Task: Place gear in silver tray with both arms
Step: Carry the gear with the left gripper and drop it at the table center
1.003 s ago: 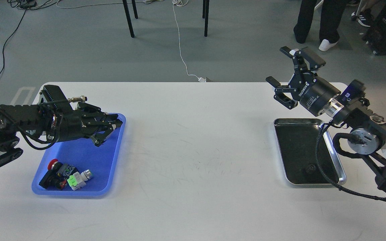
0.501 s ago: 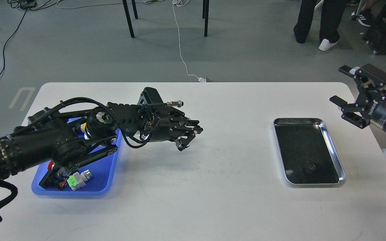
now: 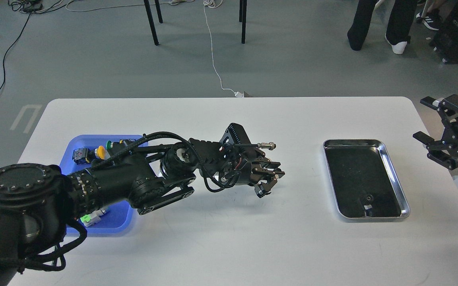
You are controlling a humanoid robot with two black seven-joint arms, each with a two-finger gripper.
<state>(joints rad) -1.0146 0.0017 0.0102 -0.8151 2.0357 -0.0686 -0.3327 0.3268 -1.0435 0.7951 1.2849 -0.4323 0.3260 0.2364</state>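
My left arm reaches from the lower left across the table's middle. Its gripper [image 3: 269,183] hangs just above the tabletop, left of the silver tray [image 3: 352,142], with its fingers drawn together on a small dark part, the gear, which is mostly hidden between them. The silver tray lies at the right with a dark reflective bottom. A small dark round thing [image 3: 368,197] shows near its front end. My right gripper [image 3: 427,119] is open and empty, held in the air beyond the table's right edge, to the right of the tray.
A blue plastic tray [image 3: 69,145] at the left holds several small parts, such as a yellow one [image 3: 101,151] and a green-and-white one [image 3: 90,217]; my left arm covers most of it. A person's legs and chair legs stand on the floor behind the table.
My left gripper has moved from over the blue tray rightward to the table's middle, fingers still drawn together. My right gripper has pulled back from over the silver tray to the right, past the table edge.
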